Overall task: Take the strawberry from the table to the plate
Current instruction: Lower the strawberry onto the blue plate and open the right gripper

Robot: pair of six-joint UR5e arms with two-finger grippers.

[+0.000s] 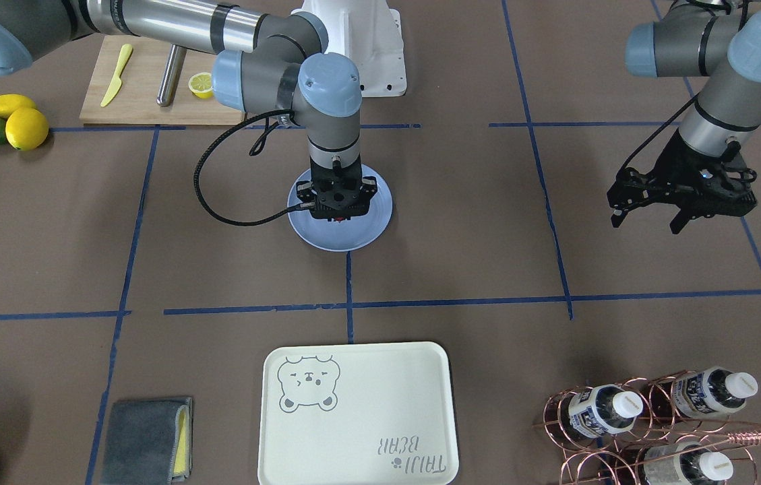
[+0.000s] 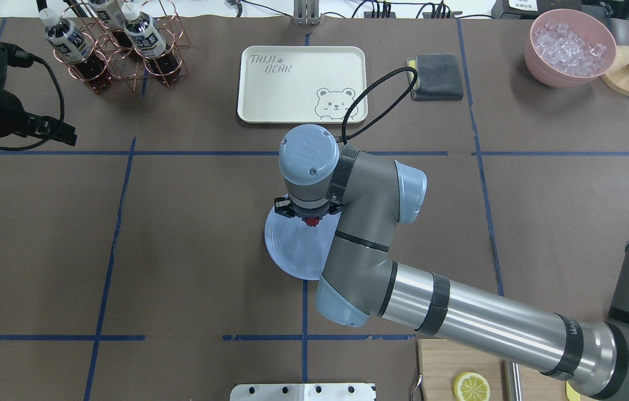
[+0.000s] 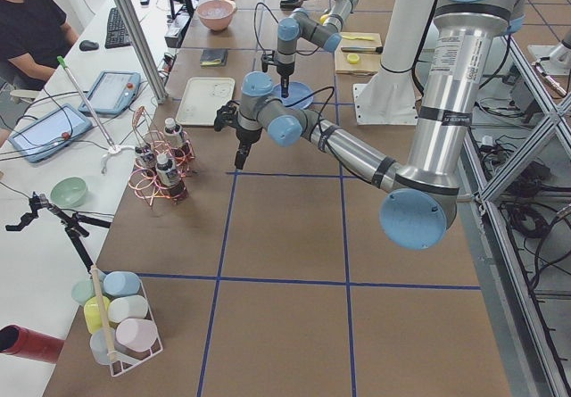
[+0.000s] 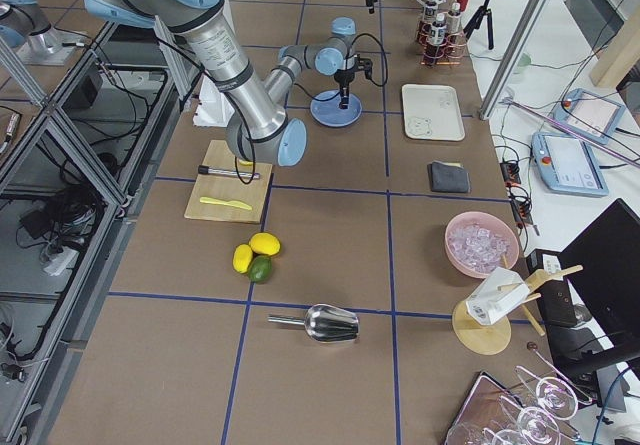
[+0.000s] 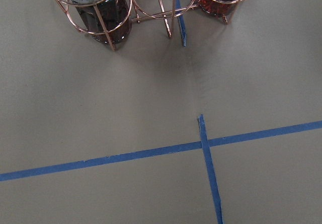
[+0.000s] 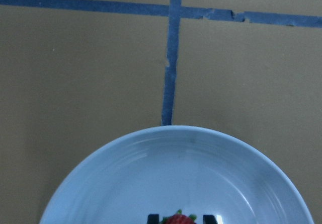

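Note:
The light blue-grey plate (image 1: 368, 232) (image 2: 291, 253) lies near the middle of the brown table (image 1: 461, 222). My right gripper (image 1: 338, 217) (image 2: 310, 220) points straight down over the plate. Its fingers are shut on the small red strawberry (image 1: 339, 218) (image 2: 311, 221). In the right wrist view the strawberry (image 6: 178, 219) shows at the bottom edge between two dark fingertips (image 6: 152, 218), above the plate's inner surface (image 6: 171, 173). My left gripper (image 1: 646, 222) hangs open and empty far to the side, above bare table.
A cream bear-print tray (image 1: 353, 411) and a grey cloth (image 1: 144, 438) lie beyond the plate. A copper rack of bottles (image 1: 656, 417) stands near my left arm. A cutting board (image 1: 144, 87), two lemons (image 1: 23, 124) and a pink bowl of ice (image 2: 567, 47) sit on my right side.

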